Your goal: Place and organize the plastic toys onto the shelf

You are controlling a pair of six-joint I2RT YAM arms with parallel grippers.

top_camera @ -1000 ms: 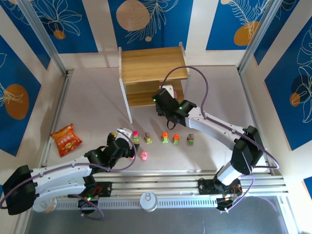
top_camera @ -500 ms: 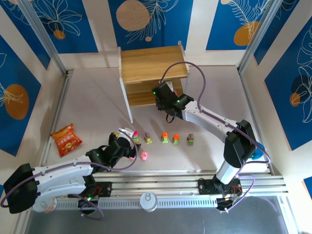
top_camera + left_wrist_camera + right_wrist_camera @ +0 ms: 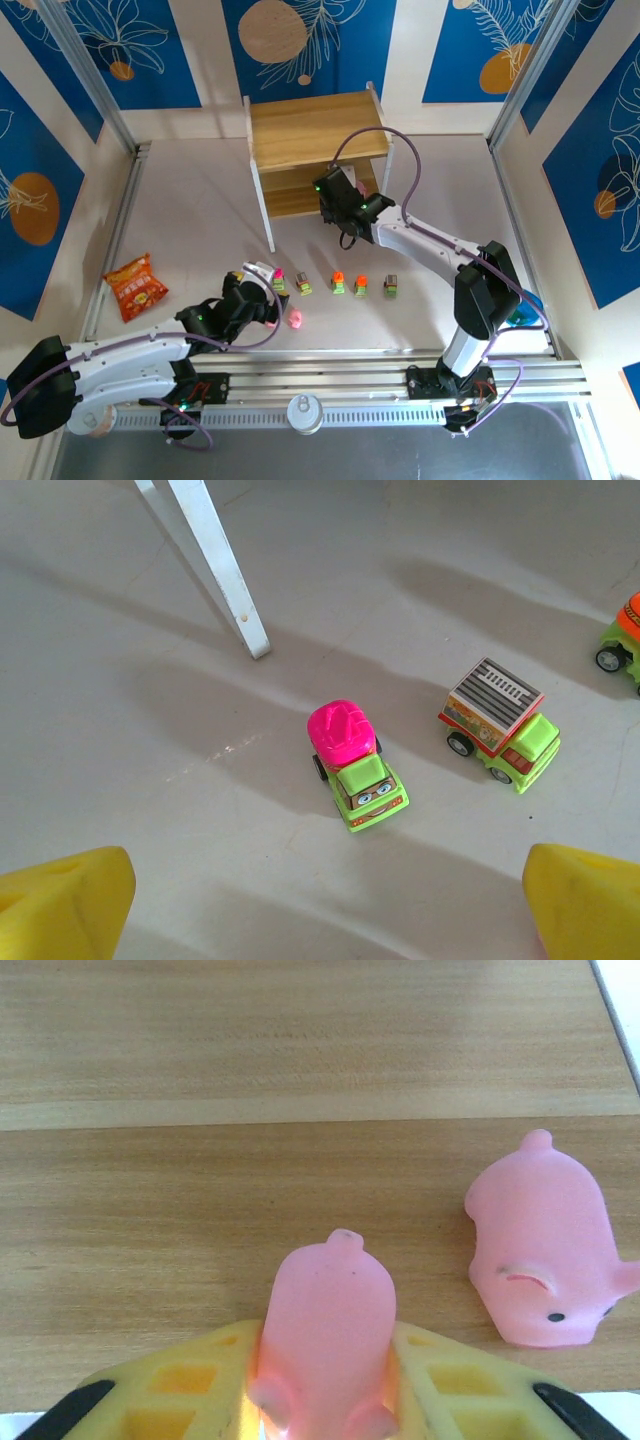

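Blue leaf-printed wall panels (image 3: 300,40) ring a pale grey table (image 3: 190,210). At its nine o'clock lies an orange snack bag (image 3: 135,285). The left gripper (image 3: 325,905) hangs spread above a magenta-topped car (image 3: 355,765). At twelve stands the shelf (image 3: 315,130). On its lower board the right gripper (image 3: 325,1400) pinches a pink figurine (image 3: 325,1330), with another figurine (image 3: 540,1255) lying at its two o'clock.

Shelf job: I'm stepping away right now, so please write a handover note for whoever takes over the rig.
Right gripper: fingers shut on a rounded pink plastic figurine over the lower wooden board of the white-framed shelf; not released.
Left gripper: open, above the yellow-green toy car with a magenta top.
Done: a second pink figurine lies on that board.
Left: release the held one; shelve the row of five cars and the two pink figurines on the grey table.
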